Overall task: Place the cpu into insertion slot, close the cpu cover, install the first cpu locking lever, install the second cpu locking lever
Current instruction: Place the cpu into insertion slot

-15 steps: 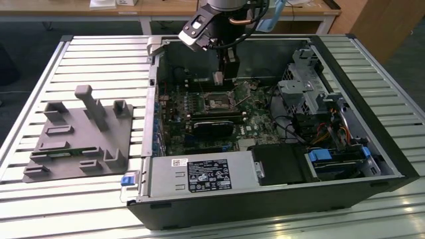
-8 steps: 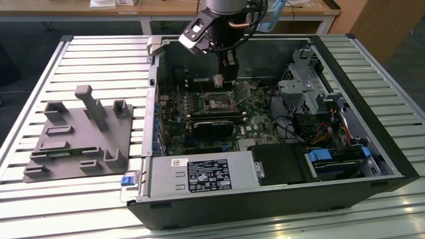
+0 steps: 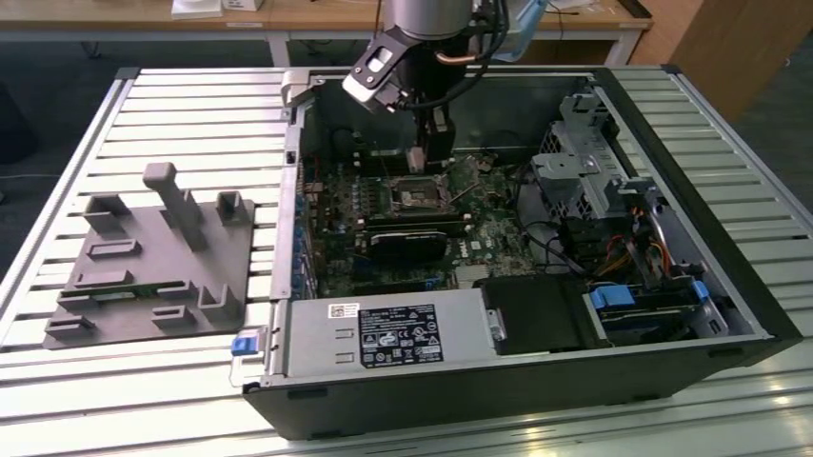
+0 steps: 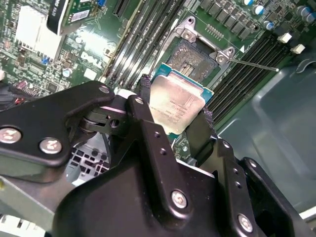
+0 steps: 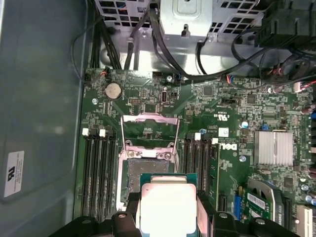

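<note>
Your end effector [image 4: 176,102] is closed onto the cpu [image 5: 165,210], pinching two opposite edges. It hangs over the slot [image 5: 147,170], seemingly not yet touching it. You have the cover [image 5: 148,117] flipped open beyond the slot. Treat the cpu as light, stiff and slick-topped but fragile: grip it by the edges only, since the slot's contacts would likely bend under a tilted or forced drop.

We see a slatted metal table [image 3: 178,105] with light glinting on its near slats, a wooden-topped desk [image 3: 318,19] on white legs behind it, dark floor [image 3: 140,52], and a wooden cabinet [image 3: 730,48] beyond.
</note>
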Robot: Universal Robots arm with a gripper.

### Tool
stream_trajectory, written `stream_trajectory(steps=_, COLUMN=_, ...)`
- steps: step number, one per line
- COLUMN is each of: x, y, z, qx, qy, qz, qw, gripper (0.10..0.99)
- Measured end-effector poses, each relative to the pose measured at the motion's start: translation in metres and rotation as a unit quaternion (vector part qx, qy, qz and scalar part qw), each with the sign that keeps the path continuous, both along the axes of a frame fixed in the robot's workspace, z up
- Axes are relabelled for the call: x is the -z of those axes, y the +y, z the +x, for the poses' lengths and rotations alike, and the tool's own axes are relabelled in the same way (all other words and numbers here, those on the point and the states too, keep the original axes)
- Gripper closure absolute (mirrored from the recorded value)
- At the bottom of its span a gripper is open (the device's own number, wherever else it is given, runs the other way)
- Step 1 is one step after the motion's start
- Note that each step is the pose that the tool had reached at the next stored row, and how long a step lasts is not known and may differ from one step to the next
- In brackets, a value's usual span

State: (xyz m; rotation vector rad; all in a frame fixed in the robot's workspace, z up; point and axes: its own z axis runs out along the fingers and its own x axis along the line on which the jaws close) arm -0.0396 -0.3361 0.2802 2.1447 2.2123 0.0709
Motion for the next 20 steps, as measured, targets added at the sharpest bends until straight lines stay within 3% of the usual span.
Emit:
stream_trajectory(steps=11, x=0.0123, y=0.0046, z=-0.0002, qx=-0.008, qy=0.0003, qz=0.0000, qw=1.0000, gripper=0.549)
stream_trajectory(steps=16, x=0.0183, y=0.0074, z=-0.0002, qx=-0.007, qy=0.0038, qz=-0.0001, qw=1.0000, gripper=0.549)
stream_trajectory(steps=20, x=0.0241, y=0.0104, z=-0.0002, qx=-0.007, qy=0.0045, qz=0.0000, qw=1.0000, gripper=0.549)
